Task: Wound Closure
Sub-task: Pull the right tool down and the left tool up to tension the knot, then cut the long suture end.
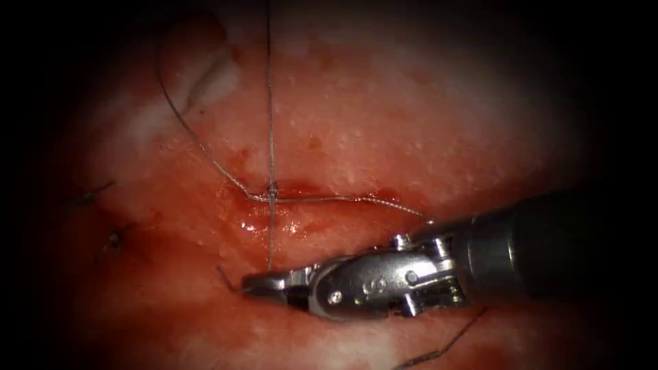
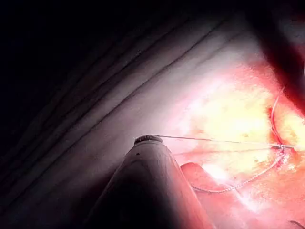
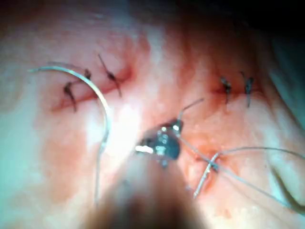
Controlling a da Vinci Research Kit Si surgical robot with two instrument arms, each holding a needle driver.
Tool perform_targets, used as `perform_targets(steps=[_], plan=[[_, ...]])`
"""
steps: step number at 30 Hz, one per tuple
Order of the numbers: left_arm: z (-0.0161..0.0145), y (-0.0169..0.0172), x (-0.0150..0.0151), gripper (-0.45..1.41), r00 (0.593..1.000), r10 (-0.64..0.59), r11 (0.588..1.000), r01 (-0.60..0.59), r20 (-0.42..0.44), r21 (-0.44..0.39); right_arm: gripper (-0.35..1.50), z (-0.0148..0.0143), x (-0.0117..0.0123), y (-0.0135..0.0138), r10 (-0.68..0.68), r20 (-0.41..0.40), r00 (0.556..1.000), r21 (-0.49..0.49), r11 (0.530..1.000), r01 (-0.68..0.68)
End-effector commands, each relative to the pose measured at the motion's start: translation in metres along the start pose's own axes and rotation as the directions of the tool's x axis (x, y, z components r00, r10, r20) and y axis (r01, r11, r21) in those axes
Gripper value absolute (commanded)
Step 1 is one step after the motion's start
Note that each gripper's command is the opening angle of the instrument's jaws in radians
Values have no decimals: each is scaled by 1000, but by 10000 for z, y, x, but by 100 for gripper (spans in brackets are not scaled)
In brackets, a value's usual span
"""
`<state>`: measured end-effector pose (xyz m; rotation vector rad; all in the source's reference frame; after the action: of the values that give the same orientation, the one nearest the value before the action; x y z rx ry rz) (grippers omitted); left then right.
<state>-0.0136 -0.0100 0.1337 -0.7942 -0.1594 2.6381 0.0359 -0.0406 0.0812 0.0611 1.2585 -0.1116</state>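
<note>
My right tool [image 1: 255,282] comes in from the right, below the cut [image 1: 308,195]. Its jaws are shut on the thread [image 1: 270,233] that drops from the knot [image 1: 272,196], and a short tail [image 1: 223,275] pokes out past the tips. The right wrist view shows these same jaws [image 3: 174,129] and the tail [image 3: 191,106]. A second strand [image 1: 269,82] climbs straight up from the knot. In the left wrist view this strand [image 2: 214,140] runs taut from my left tool's tip [image 2: 148,139] to the knot [image 2: 281,146]. The curved needle [image 3: 97,93] lies loose on the tissue, held by neither tool.
Finished stitches with cut ends sit left of the knot [image 1: 113,240] and also appear in the right wrist view [image 3: 236,88]. Slack thread loops away from the knot to the upper left [image 1: 185,123] and to the right [image 1: 370,200]. Red fluid wets the tissue [image 1: 411,123].
</note>
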Motion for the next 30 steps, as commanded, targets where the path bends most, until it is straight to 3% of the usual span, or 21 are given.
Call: perform_targets(steps=[1,9,15,16,18,21,27,30], plan=[[7,-4,3,-45,1000,6,1000,-6,-2,3,-35,7,0,-7,0,-1,1000,4,1000,0],[7,-4,4,-45,1000,5,1000,-5,-3,11,-35,0,-4,-8,17,-3,1000,6,1000,-17],[3,11,4,-45,999,-1,1000,0,-39,-29,-33,-8,5,19,117,-32,993,-23,993,-118],[1,14,4,-45,999,-4,999,2,-46,-32,9,-11,8,25,153,-36,988,-25,988,-154],[-7,22,7,-45,998,-10,999,7,-55,-44,56,-22,15,38,187,-58,981,-44,981,-190],[-24,33,14,-45,997,-25,998,21,-74,-55,99,-41,27,56,242,-78,967,-81,965,-248],[-72,63,27,-45,995,-47,994,38,-90,-100,125,-88,41,78,343,-86,935,-95,932,-351],[-100,81,32,-45,994,-51,991,39,-93,-126,125,-107,42,88,380,-88,921,-99,917,-387]])
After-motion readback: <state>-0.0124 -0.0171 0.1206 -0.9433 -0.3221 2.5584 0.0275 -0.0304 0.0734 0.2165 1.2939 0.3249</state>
